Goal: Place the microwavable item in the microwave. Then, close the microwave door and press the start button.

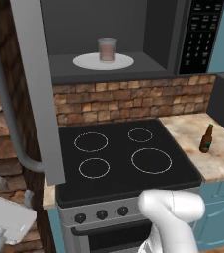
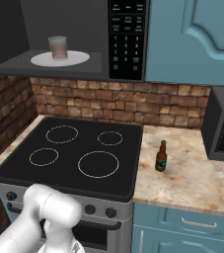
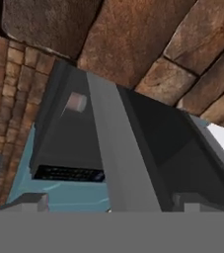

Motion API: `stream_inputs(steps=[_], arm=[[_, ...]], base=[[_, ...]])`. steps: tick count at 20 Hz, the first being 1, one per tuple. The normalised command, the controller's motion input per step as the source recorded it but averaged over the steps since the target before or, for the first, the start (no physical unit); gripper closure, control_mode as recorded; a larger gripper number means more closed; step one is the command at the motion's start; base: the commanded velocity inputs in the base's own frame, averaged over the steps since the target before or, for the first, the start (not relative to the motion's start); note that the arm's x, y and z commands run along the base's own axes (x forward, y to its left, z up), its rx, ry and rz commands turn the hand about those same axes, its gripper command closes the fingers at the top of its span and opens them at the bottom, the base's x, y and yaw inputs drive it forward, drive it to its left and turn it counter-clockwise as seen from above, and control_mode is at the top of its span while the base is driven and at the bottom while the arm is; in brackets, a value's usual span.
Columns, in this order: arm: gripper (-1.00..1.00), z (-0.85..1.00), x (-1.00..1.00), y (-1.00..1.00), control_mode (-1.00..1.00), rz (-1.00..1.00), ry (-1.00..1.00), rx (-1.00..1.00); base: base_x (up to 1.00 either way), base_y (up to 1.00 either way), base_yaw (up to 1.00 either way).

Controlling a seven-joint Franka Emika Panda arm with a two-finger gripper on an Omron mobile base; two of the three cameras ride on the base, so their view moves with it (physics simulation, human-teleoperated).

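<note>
Glass cup (image 1: 107, 49), short and pinkish-grey, stands upright on the white turntable plate (image 1: 86, 63) inside the microwave (image 1: 158, 39), near the middle of the plate. From the right base view the cup (image 2: 57, 47) sits toward the left of the cavity, with the black keypad panel (image 2: 127, 39) to its right. The microwave door (image 1: 38, 89) hangs swung out to the left, edge-on in the left base view, its long curved grey bar handle (image 1: 7, 123) bending down beside it. Below, the black stove (image 1: 121, 158) shows four ring burners, and a brown-green beer bottle (image 2: 161, 156) stands upright on the stone counter (image 2: 192, 173) just right of the stove, well apart from the cup. The gripper (image 1: 2, 217) is low at the left, below the door's lower edge, its jaws spread wide with nothing between them. In the hand view the door edge (image 3: 123, 158) runs diagonally across, with the cup (image 3: 76, 102) small beyond it
</note>
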Motion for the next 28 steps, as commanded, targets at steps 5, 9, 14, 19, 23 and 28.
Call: stream_inputs(steps=[5, 9, 14, 19, 23, 28], arm=[[-1.00, 0.16, 0.72, -0.17, -1.00, 0.00, 0.13, 0.00], [-1.00, 0.38, 0.23, -0.74, -1.00, 0.00, 0.06, 0.01], [-1.00, 0.54, -0.03, -1.00, -1.00, 0.00, 0.00, 0.09], [-1.00, 0.29, -0.05, -1.00, -1.00, 0.06, 0.00, 0.21], [-1.00, 0.28, -0.01, -1.00, -1.00, 0.11, 0.00, 0.24], [-1.00, 0.16, 0.00, -1.00, -1.00, 0.17, 0.06, 0.21]], base=[[0.00, 0.00, 0.00], [0.00, 0.00, 0.00], [0.00, 0.00, 0.00], [0.00, 0.00, 0.00], [0.00, 0.00, 0.00], [0.00, 0.00, 0.00]])
